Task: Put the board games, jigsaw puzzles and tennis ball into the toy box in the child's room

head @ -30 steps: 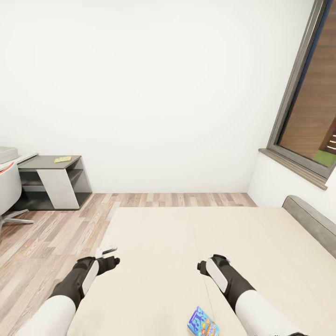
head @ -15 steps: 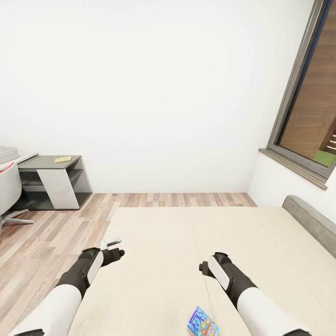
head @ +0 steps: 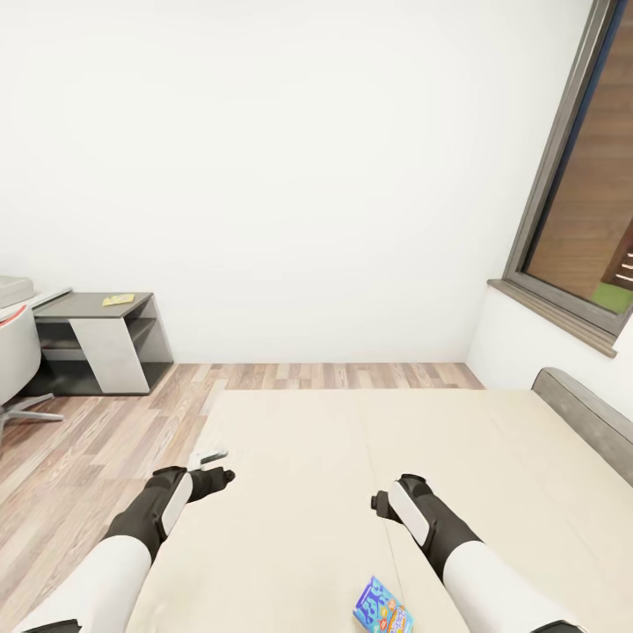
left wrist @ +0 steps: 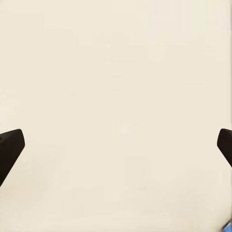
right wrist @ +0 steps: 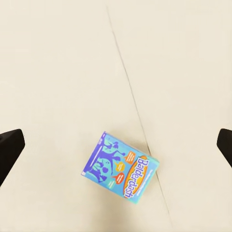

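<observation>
While flat on the bed (head: 308,457), blue board game (right wrist: 120,166) lies between (untouched) right fingers (right wrist: 9,150).

bed (head: 334,457): matt cream cloth, smooth | board game (right wrist: 120,166): printed blue card, slight sheen | floor (head: 79,440): grained wood planks | wall (head: 290,176): flat matt white

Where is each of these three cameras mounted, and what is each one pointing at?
Head view: on the robot's head, looking down over the bed; both arms show.
Left wrist view: near the left gripper, facing plain bed top; its dark fingertips show.
Right wrist view: near the right gripper, facing the blue board game.
Shared: head and right wrist views both show that game.
</observation>
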`<state>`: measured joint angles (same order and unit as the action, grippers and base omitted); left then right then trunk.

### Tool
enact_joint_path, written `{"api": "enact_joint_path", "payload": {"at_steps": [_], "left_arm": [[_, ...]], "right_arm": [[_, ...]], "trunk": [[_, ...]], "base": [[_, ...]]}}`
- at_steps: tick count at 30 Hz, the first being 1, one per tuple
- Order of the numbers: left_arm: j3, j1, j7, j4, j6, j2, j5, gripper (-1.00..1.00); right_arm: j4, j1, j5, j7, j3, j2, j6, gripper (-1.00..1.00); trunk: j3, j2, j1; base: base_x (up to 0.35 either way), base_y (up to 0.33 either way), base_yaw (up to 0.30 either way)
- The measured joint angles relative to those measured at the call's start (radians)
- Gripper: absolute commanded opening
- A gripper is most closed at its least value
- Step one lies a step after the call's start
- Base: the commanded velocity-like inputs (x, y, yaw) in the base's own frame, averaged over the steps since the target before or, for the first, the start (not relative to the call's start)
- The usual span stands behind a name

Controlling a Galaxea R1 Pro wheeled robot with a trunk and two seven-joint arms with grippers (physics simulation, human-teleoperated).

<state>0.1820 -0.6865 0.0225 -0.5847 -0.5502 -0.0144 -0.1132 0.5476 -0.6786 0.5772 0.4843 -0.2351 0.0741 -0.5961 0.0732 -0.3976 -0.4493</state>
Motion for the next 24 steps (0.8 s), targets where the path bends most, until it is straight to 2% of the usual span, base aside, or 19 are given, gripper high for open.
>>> {"api": "enact_joint_path", "payload": {"at_steps": [5, 9, 15, 17, 20, 24], "left_arm": [[0.000, 0.000, 0.029, -0.002, -0.004, -0.004, 0.002, 1.00], [0.000, 0.000, 0.039, -0.005, -0.037, -0.006, 0.001, 1.00], [-0.004, 0.000, 0.040, -0.006, -0.054, 0.002, 0.001, 1.00], [-0.018, 0.000, 0.040, -0.006, -0.055, 0.007, 0.001, 1.00], [-0.065, 0.000, 0.041, -0.006, -0.056, 0.013, -0.001, 1.00], [-0.097, 0.000, 0.042, -0.006, -0.056, 0.014, -0.002, 1.00]], "right_arm": [[0.000, 0.000, 0.000, 0.001, 0.000, -0.002, -0.002, 1.00], [0.000, -0.001, 0.001, -0.001, 0.000, -0.009, -0.003, 1.00], [0.000, -0.001, 0.002, -0.004, 0.000, -0.011, -0.003, 1.00], [0.000, -0.001, 0.002, -0.004, 0.000, -0.011, -0.003, 1.00], [0.000, -0.001, 0.002, -0.005, 0.000, -0.012, -0.003, 1.00], [0.000, -0.001, 0.001, -0.003, 0.000, -0.012, -0.003, 1.00]], "trunk": [[0.007, 0.000, 0.000], [0.013, 0.000, 0.000], [0.023, 0.000, 0.000], [0.026, 0.000, 0.000], [0.031, 0.000, 0.000], [0.038, 0.000, 0.000]], "base": [[0.000, 0.000, 0.000], [0.000, 0.000, 0.000], [0.000, 0.000, 0.000], [0.000, 0.000, 0.000], [0.000, 0.000, 0.000], [0.000, 0.000, 0.000]]}}
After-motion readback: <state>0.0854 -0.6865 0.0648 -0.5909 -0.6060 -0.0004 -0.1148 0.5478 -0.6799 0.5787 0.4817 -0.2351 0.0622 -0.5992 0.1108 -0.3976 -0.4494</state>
